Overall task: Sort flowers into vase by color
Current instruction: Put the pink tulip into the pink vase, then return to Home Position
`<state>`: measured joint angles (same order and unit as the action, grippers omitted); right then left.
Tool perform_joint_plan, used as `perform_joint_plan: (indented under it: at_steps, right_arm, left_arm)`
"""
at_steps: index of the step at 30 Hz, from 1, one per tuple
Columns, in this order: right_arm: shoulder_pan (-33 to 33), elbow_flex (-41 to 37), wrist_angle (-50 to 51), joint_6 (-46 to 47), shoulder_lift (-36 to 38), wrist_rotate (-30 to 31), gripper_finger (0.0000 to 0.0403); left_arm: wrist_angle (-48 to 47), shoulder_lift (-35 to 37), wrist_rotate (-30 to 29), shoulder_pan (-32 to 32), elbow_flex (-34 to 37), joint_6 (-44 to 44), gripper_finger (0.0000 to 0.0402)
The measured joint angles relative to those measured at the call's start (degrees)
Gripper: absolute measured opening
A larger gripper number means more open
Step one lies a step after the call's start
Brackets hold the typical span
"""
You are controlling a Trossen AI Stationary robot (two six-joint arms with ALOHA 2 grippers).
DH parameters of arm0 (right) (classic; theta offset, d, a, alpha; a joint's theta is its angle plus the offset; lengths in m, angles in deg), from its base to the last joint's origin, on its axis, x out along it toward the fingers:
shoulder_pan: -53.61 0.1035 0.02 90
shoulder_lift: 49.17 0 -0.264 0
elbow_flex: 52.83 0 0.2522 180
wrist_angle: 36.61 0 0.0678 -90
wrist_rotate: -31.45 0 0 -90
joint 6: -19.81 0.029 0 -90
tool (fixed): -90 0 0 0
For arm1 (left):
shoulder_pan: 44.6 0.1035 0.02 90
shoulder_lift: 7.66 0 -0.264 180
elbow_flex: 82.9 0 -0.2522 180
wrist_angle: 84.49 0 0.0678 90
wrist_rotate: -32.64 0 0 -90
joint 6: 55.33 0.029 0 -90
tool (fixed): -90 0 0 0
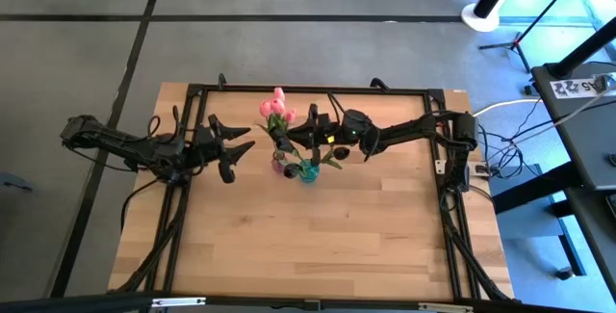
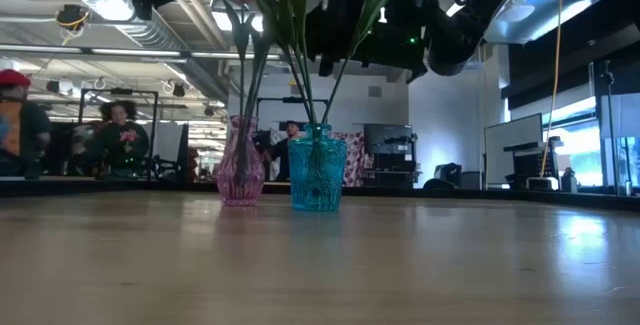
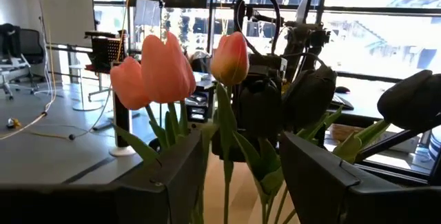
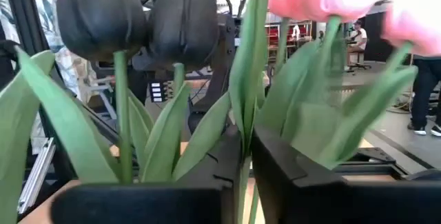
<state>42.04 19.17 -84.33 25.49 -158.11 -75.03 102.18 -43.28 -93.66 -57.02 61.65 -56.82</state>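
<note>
Inspector A: At centre of the high view, the flowers (image 1: 277, 109) stand in a pink vase (image 2: 241, 165) and a teal vase (image 2: 317, 172), just beside each other on the surface (image 1: 308, 246). Right gripper (image 1: 313, 125) hangs over the teal vase, jaws nearly together around a stem, apparently.

Inspector B: Left gripper (image 1: 236, 146) waits just left, jaws apart. Risk: withdrawal may snag leaves, dragging a stem out or tipping a vase.

A white label with printed characters shows on the dark desk in the high view
</note>
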Motion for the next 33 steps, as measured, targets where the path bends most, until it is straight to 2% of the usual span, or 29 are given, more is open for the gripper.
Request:
perform_joint_plan:
  at_steps: [3, 8, 12, 16, 22, 33]
  right_arm:
    - [0.0, 0.0, 0.0, -0.1, 0.0, -0.5, 0.0059]
    - [0.0, 0.0, 0.0, -0.4, 0.1, -4.6, 0.0132]
    - [0.0, 0.0, 0.1, -0.1, 0.1, -4.6, 0.0189]
    - [-0.1, 0.0, 0.0, -0.1, 0.1, -4.0, 0.0227]
    - [-0.1, -0.1, 2.5, -0.5, 2.7, -3.1, 0.0249]
    - [-0.1, -0.1, 9.8, -5.3, 9.4, 0.4, 0.025]
  left_arm:
    - [0.0, 0.0, 0.0, 0.0, 0.0, 0.1, 0.019]
    - [0.0, 0.2, 0.0, 0.0, 0.0, 0.1, 0.019]
    - [0.0, 0.2, 0.0, 0.0, 0.0, 0.1, 0.019]
    - [-0.3, 0.2, 0.0, 0.0, 0.0, 0.1, 0.019]
    - [-0.4, 0.2, 0.0, 0.0, 0.0, 0.2, 0.019]
    - [-0.4, 0.2, 0.0, 0.0, 0.0, 1.1, 0.019]
